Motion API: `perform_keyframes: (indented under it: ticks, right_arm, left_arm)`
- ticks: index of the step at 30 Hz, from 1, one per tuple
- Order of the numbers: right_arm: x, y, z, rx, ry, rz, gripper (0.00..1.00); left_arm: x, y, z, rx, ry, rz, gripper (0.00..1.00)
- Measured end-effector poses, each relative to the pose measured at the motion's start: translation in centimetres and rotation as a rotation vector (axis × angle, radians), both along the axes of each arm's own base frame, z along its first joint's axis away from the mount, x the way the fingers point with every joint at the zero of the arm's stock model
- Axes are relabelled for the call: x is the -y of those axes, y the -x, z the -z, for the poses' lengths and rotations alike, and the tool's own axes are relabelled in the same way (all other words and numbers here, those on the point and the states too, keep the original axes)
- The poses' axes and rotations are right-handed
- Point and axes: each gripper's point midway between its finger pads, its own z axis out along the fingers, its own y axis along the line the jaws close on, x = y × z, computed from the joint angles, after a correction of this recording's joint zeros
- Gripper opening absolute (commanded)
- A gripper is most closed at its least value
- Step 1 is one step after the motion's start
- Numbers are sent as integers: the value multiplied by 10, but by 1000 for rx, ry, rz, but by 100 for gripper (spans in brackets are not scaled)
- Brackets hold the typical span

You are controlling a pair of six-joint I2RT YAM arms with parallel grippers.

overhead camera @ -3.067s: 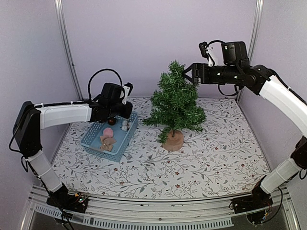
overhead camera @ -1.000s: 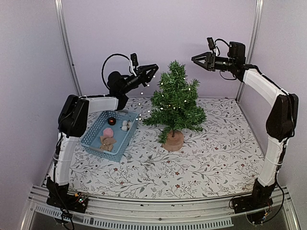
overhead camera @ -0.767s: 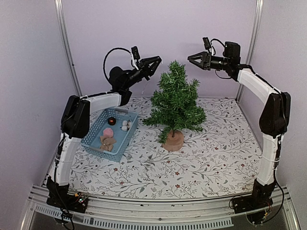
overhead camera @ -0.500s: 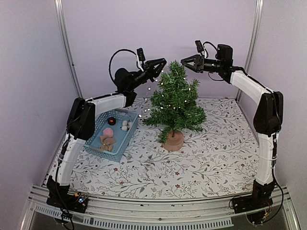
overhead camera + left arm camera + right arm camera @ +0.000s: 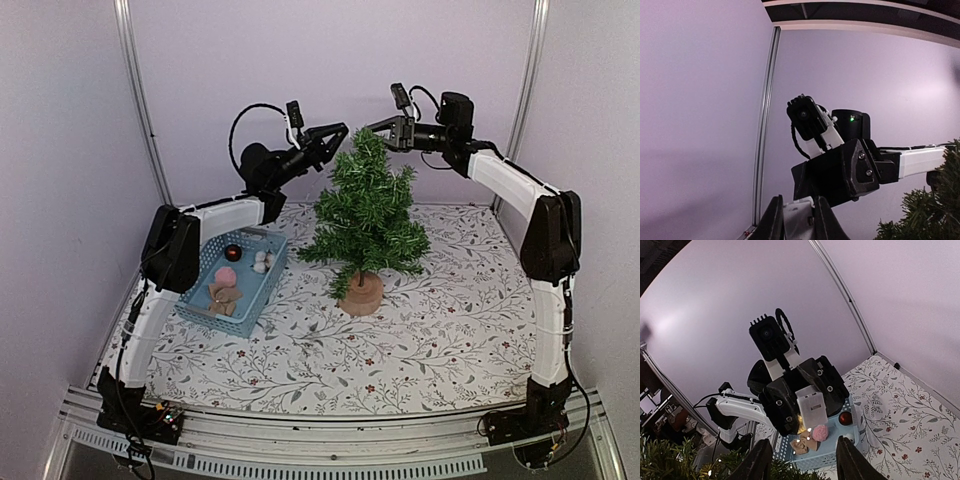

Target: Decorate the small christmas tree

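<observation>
small christmas tree stands upright on its round wooden base near the middle of the flowered table, a little toward 12 o'clock in the overhead view. at 9 o'clock from the tree, apart from it, sits the blue basket, with a dark red ball, small white balls, a pink ornament and tan wooden pieces inside. both arms reach high to the tree top. the left gripper hangs at 9 o'clock from the tip, close to the upper needles. its fingers stand near each other with only a narrow gap, and i cannot tell if they pinch something. the right gripper is just beside the tip at 2 o'clock, and its fingers are spread apart with nothing between them. the two grippers face each other across the tip. in the right wrist view a few small warm lights glow just under the left gripper, in front of the basket.
</observation>
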Motion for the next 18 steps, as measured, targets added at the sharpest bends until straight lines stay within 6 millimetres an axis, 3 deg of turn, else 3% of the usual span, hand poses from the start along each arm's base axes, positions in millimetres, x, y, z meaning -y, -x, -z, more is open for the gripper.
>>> perform_keyframes:
  ticks: [11, 18]
  right_arm:
    - [-7, 1, 3, 13, -2, -20, 46]
    - [11, -12, 1, 11, -3, 28, 46]
  left_arm:
    - [-2, 3, -4, -6, 19, 15, 0]
    - [-15, -5, 4, -70, -34, -52, 0]
